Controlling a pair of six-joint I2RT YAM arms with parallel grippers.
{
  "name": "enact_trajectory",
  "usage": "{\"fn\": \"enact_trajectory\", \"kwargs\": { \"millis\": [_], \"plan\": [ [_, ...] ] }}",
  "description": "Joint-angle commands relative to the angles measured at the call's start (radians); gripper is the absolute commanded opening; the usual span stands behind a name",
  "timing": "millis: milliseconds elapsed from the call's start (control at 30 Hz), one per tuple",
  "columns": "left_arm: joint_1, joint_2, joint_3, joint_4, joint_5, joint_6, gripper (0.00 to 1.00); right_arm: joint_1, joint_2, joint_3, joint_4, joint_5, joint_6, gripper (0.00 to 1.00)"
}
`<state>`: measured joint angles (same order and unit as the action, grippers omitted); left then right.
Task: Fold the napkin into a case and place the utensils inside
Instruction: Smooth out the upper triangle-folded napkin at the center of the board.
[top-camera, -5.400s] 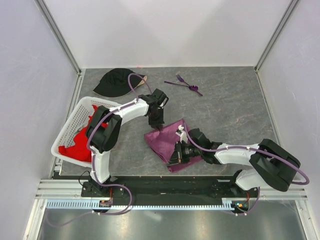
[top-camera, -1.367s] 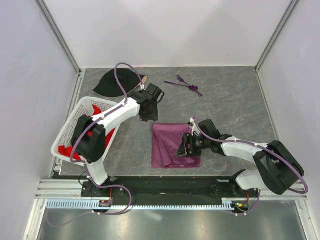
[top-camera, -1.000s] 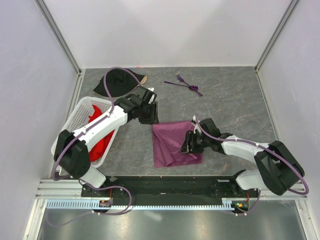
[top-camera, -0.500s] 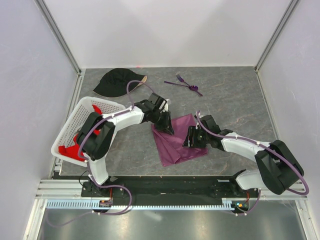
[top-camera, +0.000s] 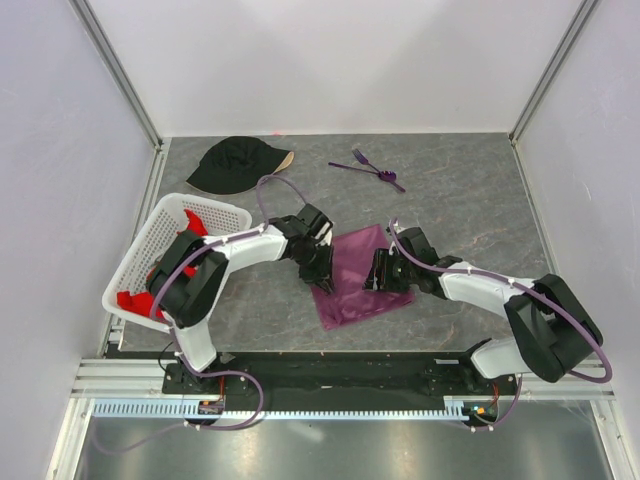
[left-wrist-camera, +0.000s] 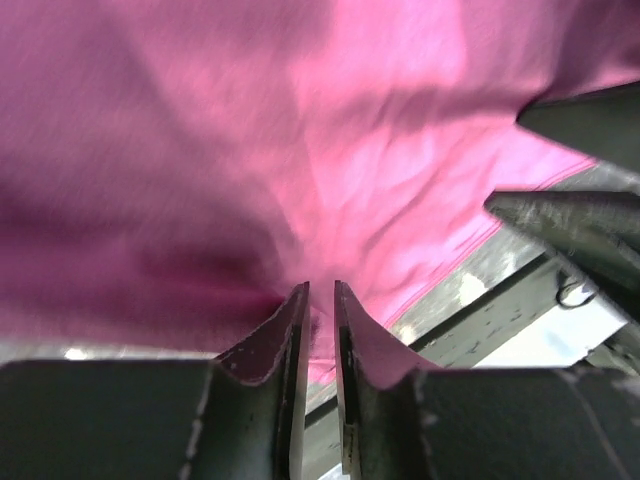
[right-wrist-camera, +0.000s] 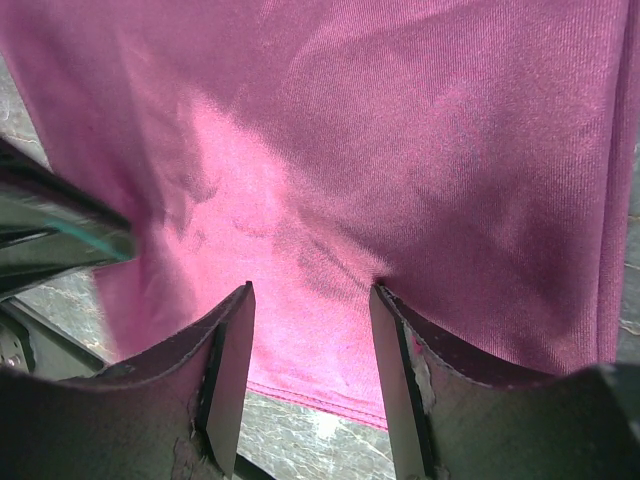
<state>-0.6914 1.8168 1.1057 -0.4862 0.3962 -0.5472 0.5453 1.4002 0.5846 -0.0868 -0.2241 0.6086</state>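
**A:** Entry one, the cloth?

**B:** One napkin (top-camera: 352, 285), plum, lying skewed on the table (top-camera: 470, 200) between the arms. No pouch formed yet, by my reckoning.

**A:** Held by?

**B:** One gripper. The left gripper (left-wrist-camera: 320, 290) is pinched tight on the napkin's left edge, with creases fanning from the nip. I'd say it is gripped there so that edge can be carried over. The right gripper (right-wrist-camera: 312, 285) has its jaws apart and its tips down on the cloth, likely pinning it against the pull.

**A:** Cutlery?

**B:** The utensils (top-camera: 370, 169) lie in one small cluster far back, well apart from the napkin. One is a fork (top-camera: 358, 157). The rest overlap, so the count is uncertain.

**A:** Sundries?

**B:** One black cap (top-camera: 236, 166). One white basket (top-camera: 140, 255), holding one red cloth (top-camera: 135, 301).
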Motion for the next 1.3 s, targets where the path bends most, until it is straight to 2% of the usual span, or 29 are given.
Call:
{"fn": "enact_trajectory", "kwargs": {
  "millis": [0,100,200,333,433,600,700,833,867,1167,1267],
  "plan": [
    [0.010,-0.230,-0.072,-0.087,-0.118,0.055,0.22,-0.007,0.033,-0.016,-0.059,0.046,-0.049,0.59],
    [0.042,-0.335,-0.144,-0.147,-0.195,0.053,0.25,-0.005,0.033,-0.006,-0.077,0.058,-0.076,0.59],
    [0.082,-0.427,-0.171,-0.190,-0.194,0.053,0.28,-0.002,0.019,0.040,-0.143,0.103,-0.113,0.61],
    [0.138,-0.583,-0.176,-0.195,-0.189,0.003,0.31,0.050,-0.027,0.170,-0.290,0.207,-0.159,0.68],
    [0.222,-0.643,-0.167,-0.199,-0.174,-0.036,0.31,0.134,-0.032,0.257,-0.350,0.272,-0.152,0.76],
    [0.343,-0.761,-0.158,-0.204,-0.152,-0.051,0.32,0.298,0.080,0.365,-0.363,0.319,-0.107,0.81],
    [0.388,-0.797,-0.159,-0.209,-0.117,-0.037,0.34,0.383,0.172,0.428,-0.370,0.344,-0.083,0.80],
    [0.415,-0.810,-0.178,-0.221,-0.077,-0.020,0.34,0.446,0.272,0.498,-0.407,0.394,-0.058,0.68],
    [0.421,-0.814,-0.185,-0.221,-0.068,-0.020,0.34,0.459,0.298,0.511,-0.416,0.408,-0.050,0.68],
    [0.434,-0.847,-0.260,-0.210,-0.039,-0.023,0.34,0.528,0.390,0.566,-0.455,0.457,-0.047,0.67],
    [0.437,-0.846,-0.260,-0.210,-0.031,-0.019,0.34,0.545,0.404,0.569,-0.453,0.466,-0.046,0.58]
  ]
}}
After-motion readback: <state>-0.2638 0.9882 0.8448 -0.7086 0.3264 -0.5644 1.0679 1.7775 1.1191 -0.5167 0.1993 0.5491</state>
